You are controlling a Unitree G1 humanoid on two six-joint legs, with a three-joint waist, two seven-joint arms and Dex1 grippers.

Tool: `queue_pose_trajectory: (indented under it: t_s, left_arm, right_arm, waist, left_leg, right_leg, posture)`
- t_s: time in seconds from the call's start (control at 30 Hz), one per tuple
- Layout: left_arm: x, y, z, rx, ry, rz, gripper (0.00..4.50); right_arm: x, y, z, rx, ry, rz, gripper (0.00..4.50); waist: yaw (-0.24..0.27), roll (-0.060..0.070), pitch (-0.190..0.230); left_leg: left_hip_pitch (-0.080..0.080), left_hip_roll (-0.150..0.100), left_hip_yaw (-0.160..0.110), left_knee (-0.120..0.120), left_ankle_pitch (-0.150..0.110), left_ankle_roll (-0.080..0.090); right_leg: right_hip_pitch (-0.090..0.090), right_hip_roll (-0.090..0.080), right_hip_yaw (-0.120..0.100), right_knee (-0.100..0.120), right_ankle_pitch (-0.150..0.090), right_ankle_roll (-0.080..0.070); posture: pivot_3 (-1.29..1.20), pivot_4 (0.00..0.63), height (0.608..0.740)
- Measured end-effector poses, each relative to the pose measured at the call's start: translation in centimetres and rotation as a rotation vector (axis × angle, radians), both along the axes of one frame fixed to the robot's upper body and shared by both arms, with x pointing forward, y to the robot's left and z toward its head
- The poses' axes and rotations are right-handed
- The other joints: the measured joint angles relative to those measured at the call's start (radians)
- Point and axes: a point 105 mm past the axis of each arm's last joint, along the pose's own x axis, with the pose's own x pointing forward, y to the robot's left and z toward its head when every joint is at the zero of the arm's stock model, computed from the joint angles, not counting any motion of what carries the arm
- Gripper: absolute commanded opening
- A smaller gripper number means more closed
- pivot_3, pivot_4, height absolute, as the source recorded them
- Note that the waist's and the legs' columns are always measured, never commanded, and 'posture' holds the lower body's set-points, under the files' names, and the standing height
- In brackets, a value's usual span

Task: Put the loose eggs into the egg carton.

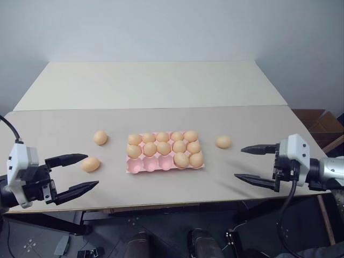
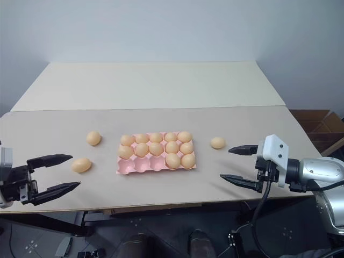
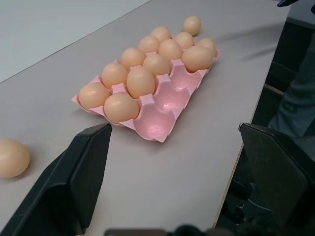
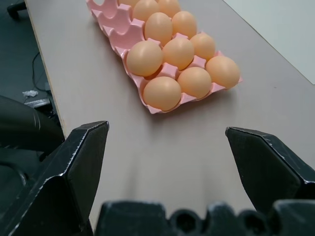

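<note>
The flat pink plastic egg carton (image 1: 164, 160) lies on the beige surface (image 1: 161, 86), between the two pincers and apart from both. Twelve smooth orange-tan eggs sit in it; three cups in the near row stand empty. The left pincer (image 1: 80, 172) gapes wide, holding nothing, with one loose egg (image 1: 90, 164) just beside its upper finger and another (image 1: 100, 137) a little beyond. The right pincer (image 1: 248, 163) is also spread wide and empty, with a third loose egg (image 1: 223, 142) near it, toward the carton.

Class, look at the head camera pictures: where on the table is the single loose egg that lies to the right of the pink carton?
The loose egg lies alone on the table, just right of the egg carton, level with its far rows, ahead of the open right gripper.
</note>
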Motion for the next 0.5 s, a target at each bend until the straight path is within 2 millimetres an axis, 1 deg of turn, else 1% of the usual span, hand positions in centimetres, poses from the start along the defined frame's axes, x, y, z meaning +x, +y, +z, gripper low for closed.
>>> queue_pose_trajectory:
  t_s: [0.07, 0.2, 0.3, 0.5]
  left_arm:
    - [0.0, 0.0, 0.0, 0.000, -0.001, 0.003, 4.50]
    - [0.3, -0.1, 0.3, 0.000, -0.017, 0.003, 4.50]
    - [0.6, -0.5, 0.4, -0.003, -0.027, -0.010, 4.50]
    - [0.9, -0.8, 0.4, -0.006, -0.028, -0.015, 4.50]
  right_arm:
    - [0.9, -0.1, 0.0, -0.010, -0.016, -0.037, 4.46]
    - [4.3, -0.3, -0.7, -0.022, -0.061, -0.168, 4.46]
    - [6.9, -0.2, -1.8, -0.036, -0.073, -0.238, 4.46]
    - [10.5, 0.2, -4.5, -0.045, -0.039, -0.313, 4.46]
  waist:
    - [-0.002, 0.000, 0.000]
    - [-0.003, 0.000, 0.000]
    - [-0.002, 0.000, 0.000]
    - [-0.002, 0.000, 0.000]
  left_leg:
    - [0.000, 0.000, 0.001, 0.000, 0.000, 0.000]
    - [0.000, 0.000, 0.002, 0.000, 0.000, 0.000]
    - [0.000, 0.000, 0.002, 0.000, 0.000, 0.000]
    - [-0.002, 0.000, 0.002, 0.000, 0.000, 0.000]
  right_leg:
    - [0.000, 0.000, 0.000, 0.000, 0.001, -0.002]
    - [-0.001, 0.000, 0.001, 0.000, 0.002, -0.003]
    - [-0.001, 0.000, 0.001, 0.000, 0.004, -0.007]
    - [-0.001, 0.001, 0.001, -0.001, 0.008, -0.002]
  posture:
    - [0.00, 0.150, 0.740]
    - [0.00, 0.150, 0.740]
    - [0.00, 0.150, 0.740]
    - [0.00, 0.150, 0.740]
